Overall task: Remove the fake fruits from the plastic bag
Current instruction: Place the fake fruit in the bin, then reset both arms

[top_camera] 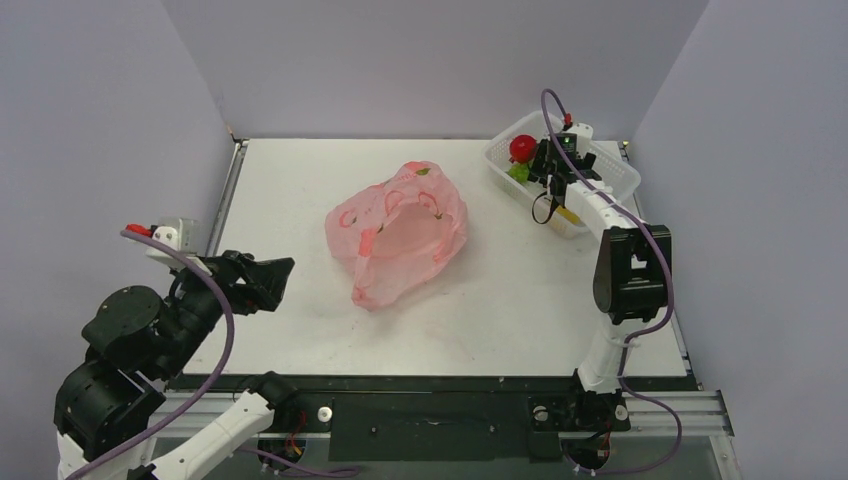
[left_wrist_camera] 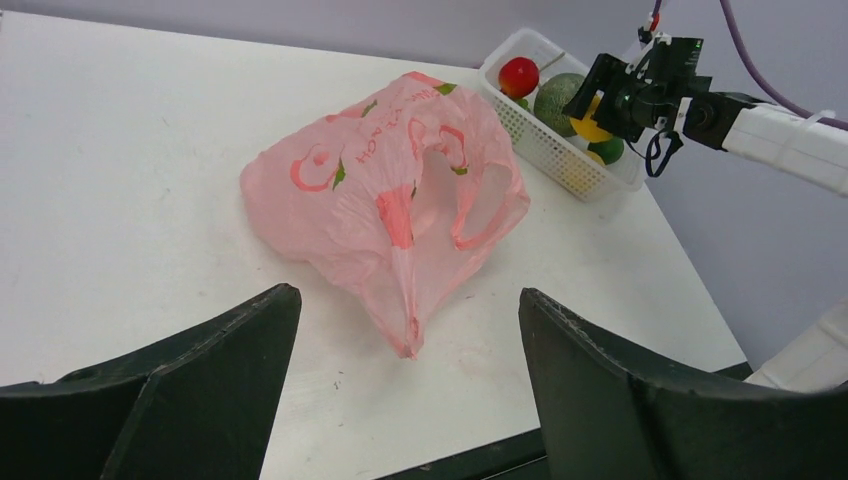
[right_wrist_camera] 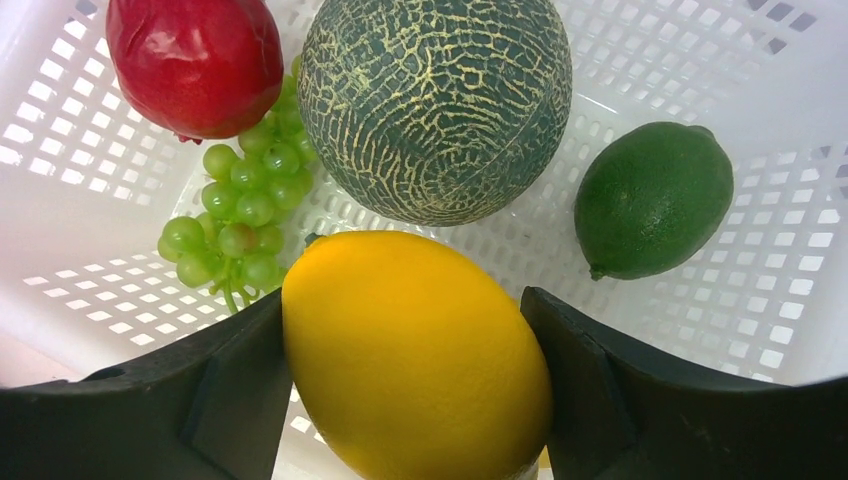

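Note:
The pink plastic bag [top_camera: 400, 235] lies crumpled and slack in the middle of the table, its handle loops facing the right side. My left gripper [top_camera: 280, 283] hovers open near the table's left edge, apart from the bag, with nothing between its fingers [left_wrist_camera: 408, 293]. My right gripper [top_camera: 553, 175] is down inside the white basket, its jaws pressed on both sides of a yellow lemon [right_wrist_camera: 415, 360]. Under it in the basket lie a grey-green melon [right_wrist_camera: 435, 105], a red round fruit [right_wrist_camera: 195, 60], a light-green grape bunch [right_wrist_camera: 240, 215] and a dark green lime [right_wrist_camera: 652, 198].
The white perforated basket [top_camera: 610, 165] stands at the far right corner of the table, near the right edge. The bag's pointed corner [left_wrist_camera: 410, 345] reaches toward the front edge. Purple-grey walls close in the table at the back and sides.

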Robot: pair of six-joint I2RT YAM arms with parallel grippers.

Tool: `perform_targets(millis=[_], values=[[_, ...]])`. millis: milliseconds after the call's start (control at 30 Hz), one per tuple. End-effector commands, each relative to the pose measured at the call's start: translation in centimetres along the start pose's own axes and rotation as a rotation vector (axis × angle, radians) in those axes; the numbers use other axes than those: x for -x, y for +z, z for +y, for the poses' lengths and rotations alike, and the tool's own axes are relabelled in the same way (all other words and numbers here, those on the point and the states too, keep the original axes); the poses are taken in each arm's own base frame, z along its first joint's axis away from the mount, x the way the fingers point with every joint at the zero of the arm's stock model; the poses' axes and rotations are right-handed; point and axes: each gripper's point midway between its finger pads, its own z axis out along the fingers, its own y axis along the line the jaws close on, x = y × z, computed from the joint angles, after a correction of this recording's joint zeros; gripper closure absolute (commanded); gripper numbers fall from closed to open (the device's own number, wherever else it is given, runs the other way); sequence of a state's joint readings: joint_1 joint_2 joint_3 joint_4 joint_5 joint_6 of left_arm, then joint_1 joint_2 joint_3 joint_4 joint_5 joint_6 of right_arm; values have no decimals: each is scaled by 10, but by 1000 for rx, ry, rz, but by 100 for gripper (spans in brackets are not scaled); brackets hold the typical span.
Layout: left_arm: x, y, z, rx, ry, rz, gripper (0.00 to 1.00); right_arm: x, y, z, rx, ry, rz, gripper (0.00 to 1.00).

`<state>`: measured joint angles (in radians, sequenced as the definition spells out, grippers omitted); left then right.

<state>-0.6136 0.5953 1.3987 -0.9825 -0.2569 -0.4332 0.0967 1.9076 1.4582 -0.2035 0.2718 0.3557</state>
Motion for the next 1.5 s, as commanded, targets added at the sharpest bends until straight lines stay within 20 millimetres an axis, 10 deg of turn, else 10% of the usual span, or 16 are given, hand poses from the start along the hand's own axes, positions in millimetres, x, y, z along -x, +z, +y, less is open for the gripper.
perform_targets(millis=[0,433,833,1167,1467], values=[[13,-5,5,18,27,-62,21,30,-17,-1,2,6,-67,25],[10,-4,-3,-35,15,-68,21,44,-80,-5,1,-3,-109,12],[36,-22,-3,-44,36,-157,21,40,-221,-2,211,77,-234,10],[75,-58,-1,-73,20,-349,20,49,-353,-60,409,193,-516,8],[95,-85,6,-65,-14,-452,19,49,-423,-114,417,291,-660,8]])
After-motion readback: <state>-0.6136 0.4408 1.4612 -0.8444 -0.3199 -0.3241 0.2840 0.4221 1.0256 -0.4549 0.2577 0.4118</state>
